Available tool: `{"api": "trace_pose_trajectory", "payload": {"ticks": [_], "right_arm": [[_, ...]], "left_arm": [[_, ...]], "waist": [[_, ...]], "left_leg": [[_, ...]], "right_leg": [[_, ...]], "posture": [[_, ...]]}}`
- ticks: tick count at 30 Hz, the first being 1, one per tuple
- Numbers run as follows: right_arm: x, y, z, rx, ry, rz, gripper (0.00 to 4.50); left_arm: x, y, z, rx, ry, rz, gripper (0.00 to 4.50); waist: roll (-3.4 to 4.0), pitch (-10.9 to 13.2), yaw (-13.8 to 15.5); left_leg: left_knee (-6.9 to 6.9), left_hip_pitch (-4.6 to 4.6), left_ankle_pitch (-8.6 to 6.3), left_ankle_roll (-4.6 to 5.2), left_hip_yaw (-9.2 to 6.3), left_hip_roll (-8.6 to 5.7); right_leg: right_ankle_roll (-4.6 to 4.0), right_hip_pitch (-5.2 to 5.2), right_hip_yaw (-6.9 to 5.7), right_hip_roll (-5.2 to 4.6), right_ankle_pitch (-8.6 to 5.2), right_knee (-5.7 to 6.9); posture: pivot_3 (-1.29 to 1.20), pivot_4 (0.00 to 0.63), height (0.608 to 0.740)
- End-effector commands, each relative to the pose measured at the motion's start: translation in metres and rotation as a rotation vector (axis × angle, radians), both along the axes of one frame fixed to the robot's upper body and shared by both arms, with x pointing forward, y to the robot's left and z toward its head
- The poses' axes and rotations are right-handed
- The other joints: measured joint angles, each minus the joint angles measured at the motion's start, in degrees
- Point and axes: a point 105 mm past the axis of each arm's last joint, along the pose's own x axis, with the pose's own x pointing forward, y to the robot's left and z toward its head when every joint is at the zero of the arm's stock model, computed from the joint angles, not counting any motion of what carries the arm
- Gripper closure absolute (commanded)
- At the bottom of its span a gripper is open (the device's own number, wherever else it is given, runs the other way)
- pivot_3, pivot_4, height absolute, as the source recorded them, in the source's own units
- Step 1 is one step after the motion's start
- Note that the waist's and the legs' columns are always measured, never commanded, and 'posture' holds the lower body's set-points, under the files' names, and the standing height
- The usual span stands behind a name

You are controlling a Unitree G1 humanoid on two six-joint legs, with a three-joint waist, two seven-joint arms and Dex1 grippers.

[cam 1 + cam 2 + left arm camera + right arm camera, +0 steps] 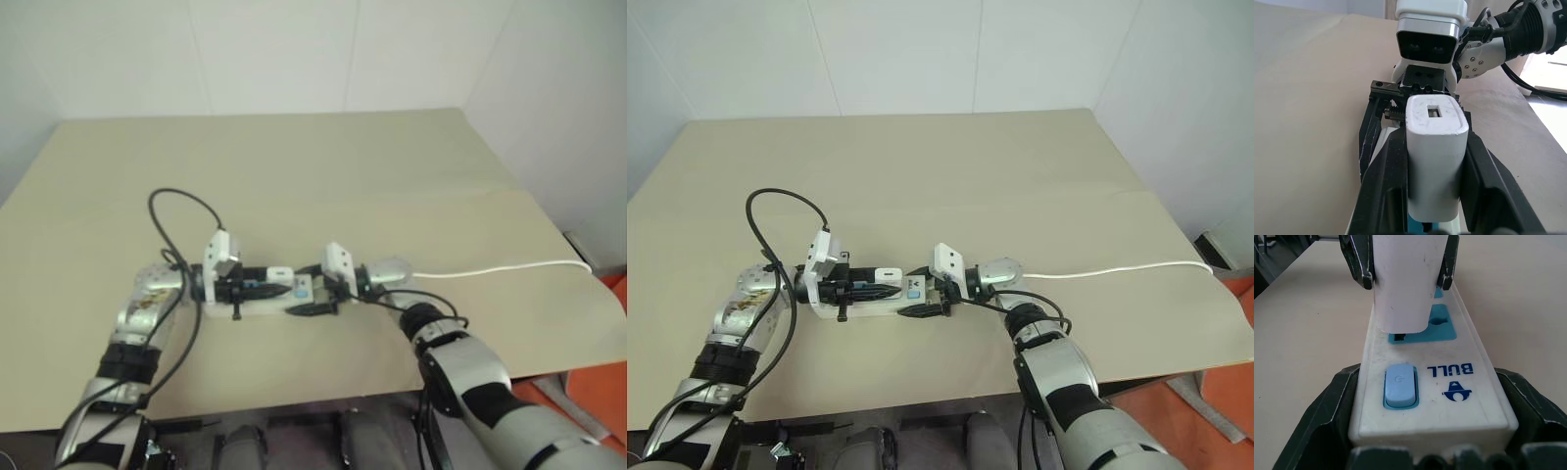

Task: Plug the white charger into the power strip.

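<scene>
The power strip [1425, 382] lies on the tan table, its blue switch [1399, 384] facing the right wrist camera. My right gripper [312, 299] is shut on the strip's switch end, one finger [1334, 401] on each long side. My left gripper [269, 287] is shut on the white charger [1437, 156] and holds it upright on top of the strip. The charger's [1403, 279] lower end sits at the blue socket face [1440, 328] nearest the switch, covering most of it. Its prongs are hidden, so I cannot tell whether they are in the socket.
The strip's thin white cord [490, 269] runs right across the table to its right edge. A black cable [181, 201] loops up from my left arm over the table. The table's front edge [323, 397] is close below the grippers. White walls stand behind.
</scene>
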Motion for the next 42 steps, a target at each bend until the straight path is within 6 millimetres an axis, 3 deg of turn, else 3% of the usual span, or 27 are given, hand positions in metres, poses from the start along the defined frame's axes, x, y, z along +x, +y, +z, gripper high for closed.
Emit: {"api": "trace_pose_trajectory", "payload": {"ticks": [1,23,42], "right_arm": [[-0.009,-0.005,-0.019,-0.082,0.041,0.041,1.06],[-0.011,-0.009,-0.020,-0.092,0.047,0.052,1.06],[-0.011,-0.012,-0.021,-0.103,0.049,0.058,1.06]], "left_arm": [[0.001,0.012,-0.011,0.040,0.025,0.035,3.49],[0.007,0.034,-0.038,0.140,0.049,0.081,3.49],[-0.010,0.054,-0.071,0.157,0.186,0.140,3.49]], "waist": [[0.00,0.00,-0.03],[0.15,-0.09,-0.02],[0.75,-0.57,-0.05]], "left_leg": [[0.00,0.00,0.00,0.00,0.00,0.00],[-0.04,0.12,0.00,0.01,0.00,0.00],[-0.13,0.21,-0.02,0.04,0.01,0.00]], "right_leg": [[0.00,0.00,0.00,0.00,0.00,0.00],[0.00,0.11,0.01,0.01,0.00,-0.03],[0.01,0.17,0.03,0.03,-0.01,-0.12]], "posture": [[0.00,0.150,0.740],[0.00,0.150,0.740],[0.00,0.150,0.740]]}}
